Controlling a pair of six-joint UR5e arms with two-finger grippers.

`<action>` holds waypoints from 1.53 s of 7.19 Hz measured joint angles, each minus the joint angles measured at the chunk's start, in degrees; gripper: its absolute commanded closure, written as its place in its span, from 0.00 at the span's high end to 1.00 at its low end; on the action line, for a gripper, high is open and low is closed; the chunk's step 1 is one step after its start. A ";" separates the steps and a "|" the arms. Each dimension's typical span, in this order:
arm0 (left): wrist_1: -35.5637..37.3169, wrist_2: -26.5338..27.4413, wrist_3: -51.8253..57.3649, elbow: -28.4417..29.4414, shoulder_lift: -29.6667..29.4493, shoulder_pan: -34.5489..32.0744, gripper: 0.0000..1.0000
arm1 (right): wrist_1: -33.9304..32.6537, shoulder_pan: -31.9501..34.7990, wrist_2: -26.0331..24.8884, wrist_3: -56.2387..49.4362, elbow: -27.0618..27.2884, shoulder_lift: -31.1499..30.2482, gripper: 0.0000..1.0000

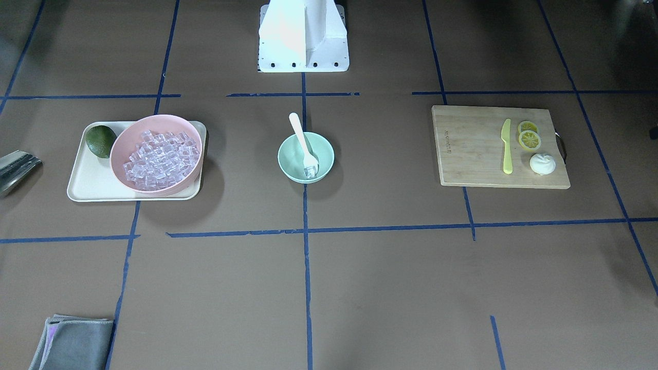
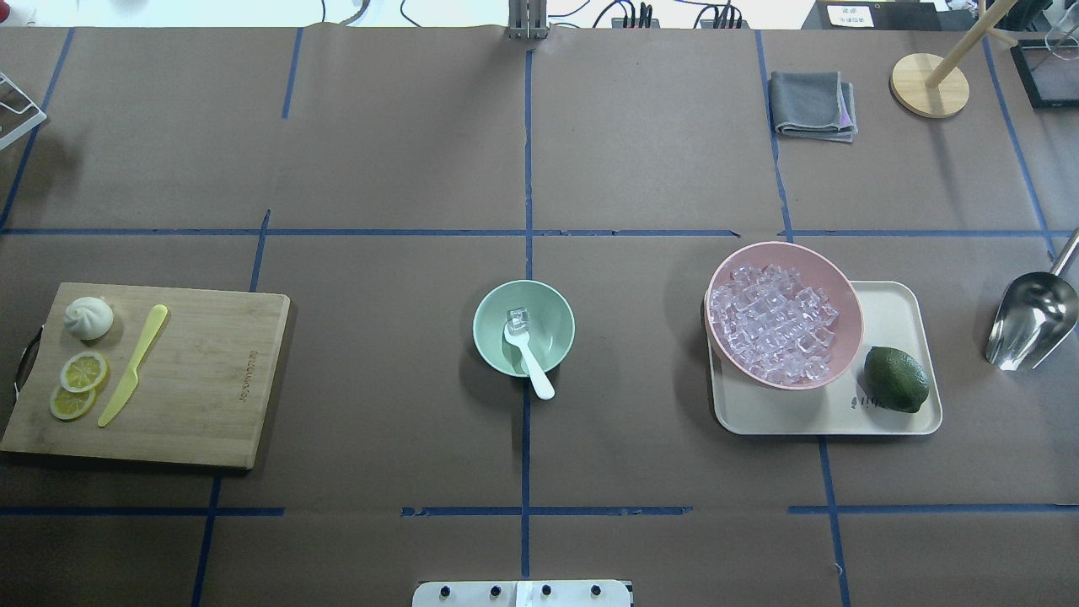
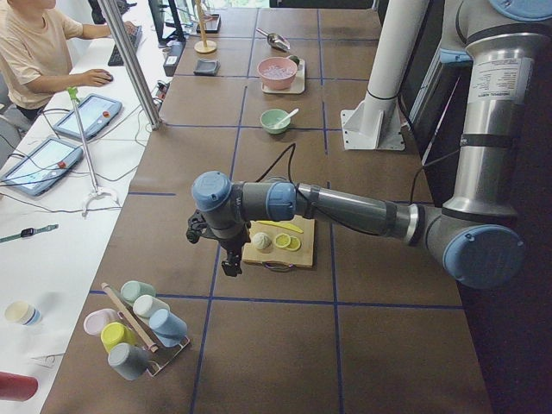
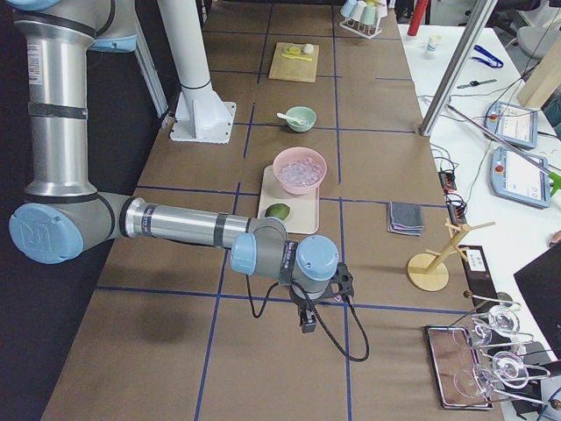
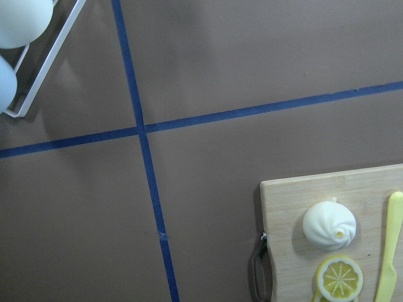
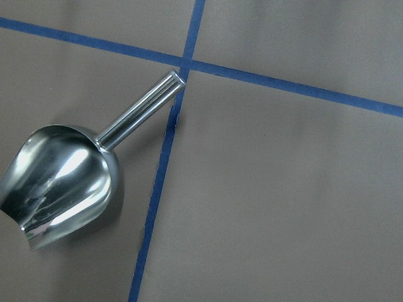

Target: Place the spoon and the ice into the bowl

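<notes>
The mint-green bowl (image 2: 523,327) stands at the table's middle. The white spoon (image 2: 528,358) lies with its scoop inside the bowl and its handle over the rim on the robot's side. One clear ice cube (image 2: 517,317) sits in the bowl at the scoop. Many more ice cubes (image 2: 774,324) fill the pink bowl (image 2: 847,291). The left gripper (image 3: 231,263) hangs above the table beside the cutting board's end. The right gripper (image 4: 307,323) hangs past the tray's end. I cannot tell whether either is open or shut. Both are far from the bowl.
The pink bowl and an avocado (image 2: 896,378) sit on a cream tray (image 2: 893,312). A metal scoop (image 2: 1030,319) lies to its right. A cutting board (image 2: 202,379) holds a yellow knife (image 2: 133,364), lemon slices (image 2: 83,371) and a bun (image 2: 88,318). A grey cloth (image 2: 811,104) lies at the back.
</notes>
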 measured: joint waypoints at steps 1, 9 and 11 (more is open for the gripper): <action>-0.61 0.57 0.13 -0.85 1.61 -0.07 1.00 | 0.48 0.00 0.09 0.27 -0.22 0.05 1.00; 0.51 2.65 0.11 -2.16 3.14 0.07 1.00 | 1.17 0.00 0.31 0.09 -0.46 -0.43 1.00; 0.95 2.65 0.10 -2.31 3.05 0.25 1.00 | 1.20 0.00 0.13 0.38 -0.50 -0.37 1.00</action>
